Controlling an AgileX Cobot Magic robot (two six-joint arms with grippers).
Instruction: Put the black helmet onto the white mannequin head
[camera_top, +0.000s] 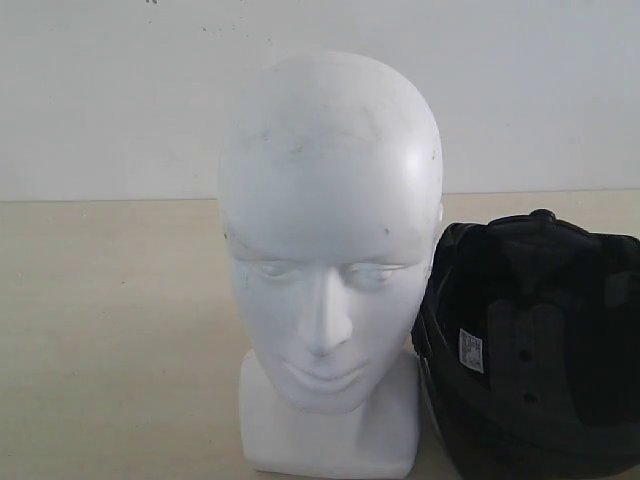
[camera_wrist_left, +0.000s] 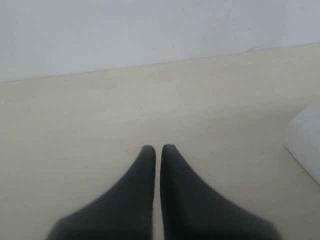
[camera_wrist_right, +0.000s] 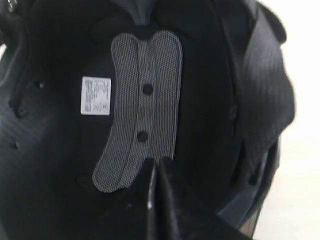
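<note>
Here, on the left side, the left gripper (camera_wrist_left: 158, 148) hangs low over the bare beige table (camera_wrist_left: 100, 125), its two dark fingers drawn together with only a thin slit between them and nothing held. A rounded white edge (camera_wrist_left: 306, 145) shows near it; what it belongs to cannot be told from that view. In the middle of the exterior view the white mannequin head (camera_top: 330, 230) stands upright on its blocky neck base (camera_top: 330, 440), face to the camera, bare on top. Just to its right the black helmet (camera_top: 535, 340) lies on the table right against the head, its opening turned to the camera, showing dark lining and a small white label (camera_top: 470, 350). The right gripper (camera_wrist_right: 155, 164) is closed and empty, its tips over the lining's grey mesh pad (camera_wrist_right: 135, 125)
</note>
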